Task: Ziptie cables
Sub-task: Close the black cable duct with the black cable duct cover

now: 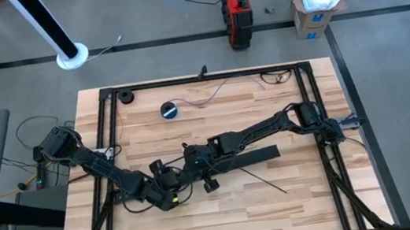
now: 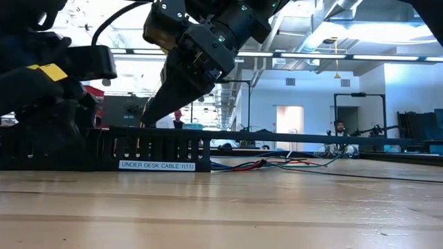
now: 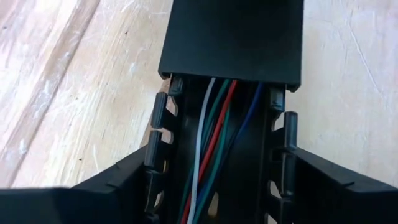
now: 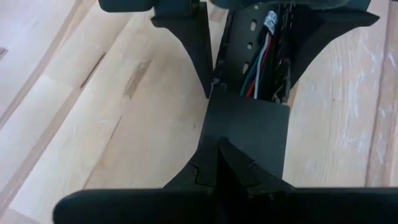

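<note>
Cables (image 3: 208, 149) lie inside the slotted tray (image 3: 280, 143) my spread left gripper (image 3: 214, 199) straddles, its lid (image 4: 245, 134) half on under my pinched-together right gripper (image 4: 217, 171); I see no ziptie yet.

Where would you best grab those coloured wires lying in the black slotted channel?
Probably where the wires lie bare, just short of the black cover, coming straight down from above: the channel's slotted walls block both sides, so only its open top gives access.
</note>
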Tool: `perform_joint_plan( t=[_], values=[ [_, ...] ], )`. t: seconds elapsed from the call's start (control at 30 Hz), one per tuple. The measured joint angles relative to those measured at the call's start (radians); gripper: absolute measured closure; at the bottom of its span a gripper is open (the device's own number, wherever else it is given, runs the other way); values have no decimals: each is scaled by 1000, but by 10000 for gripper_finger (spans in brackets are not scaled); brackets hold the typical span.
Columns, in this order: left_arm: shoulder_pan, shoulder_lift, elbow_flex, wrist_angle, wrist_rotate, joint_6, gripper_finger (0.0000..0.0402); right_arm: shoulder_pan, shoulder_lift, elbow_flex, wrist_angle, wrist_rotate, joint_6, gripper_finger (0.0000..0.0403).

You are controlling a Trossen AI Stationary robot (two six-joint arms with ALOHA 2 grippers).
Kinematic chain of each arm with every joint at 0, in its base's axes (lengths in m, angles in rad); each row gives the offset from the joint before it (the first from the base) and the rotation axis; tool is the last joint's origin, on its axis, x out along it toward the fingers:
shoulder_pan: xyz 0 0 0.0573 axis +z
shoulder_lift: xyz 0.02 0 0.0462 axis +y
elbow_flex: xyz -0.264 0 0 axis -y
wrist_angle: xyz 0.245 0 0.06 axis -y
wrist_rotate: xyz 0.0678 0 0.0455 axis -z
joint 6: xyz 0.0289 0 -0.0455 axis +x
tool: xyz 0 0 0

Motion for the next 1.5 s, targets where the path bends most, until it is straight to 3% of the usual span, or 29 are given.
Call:
perform_joint_plan(
  t=[0.47,0.7,0.87,1.5],
  values=[
    [0,0,-1,18,-27,14,165,2,-8,1,-38,7,22,403],
    [0,1,-2,40,-37,59,166,4,-12,54,-236,126,5,403],
    [1,1,-3,61,-39,105,166,-6,11,57,-181,85,-52,403],
    [55,5,-4,151,-52,143,167,-12,51,67,19,33,-23,403]
  ],
)
